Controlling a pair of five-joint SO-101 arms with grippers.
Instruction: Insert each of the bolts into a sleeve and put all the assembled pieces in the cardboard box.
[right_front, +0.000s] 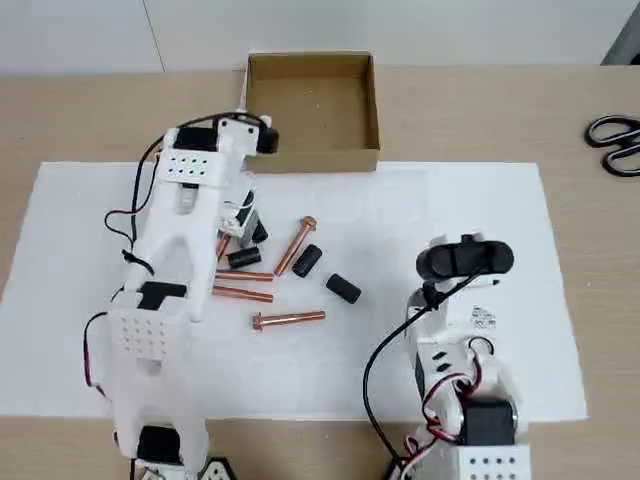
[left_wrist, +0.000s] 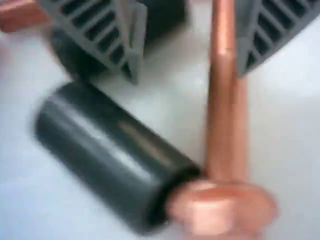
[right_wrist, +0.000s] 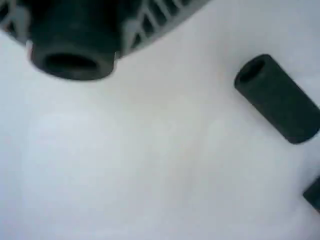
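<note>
My left gripper (left_wrist: 187, 72) is open and low over the mat. A copper bolt (left_wrist: 225, 100) lies between its fingers, close to one grey finger (left_wrist: 270, 30), and a black sleeve (left_wrist: 110, 155) rests beside the bolt's head. In the high view this gripper (right_front: 240, 225) hovers over the cluster of bolts (right_front: 288, 320) and sleeves (right_front: 307, 260). My right gripper (right_wrist: 70, 30) is shut on a black sleeve (right_wrist: 70, 50), open end outward, and stands (right_front: 462, 255) right of the cluster. Another sleeve (right_wrist: 277, 97) lies on the mat nearby. The cardboard box (right_front: 312, 158) stands behind.
The white mat (right_front: 450, 200) covers the table's middle, with bare room on its right half. Scissors (right_front: 615, 145) lie at the far right edge. The left arm's body covers part of the cluster.
</note>
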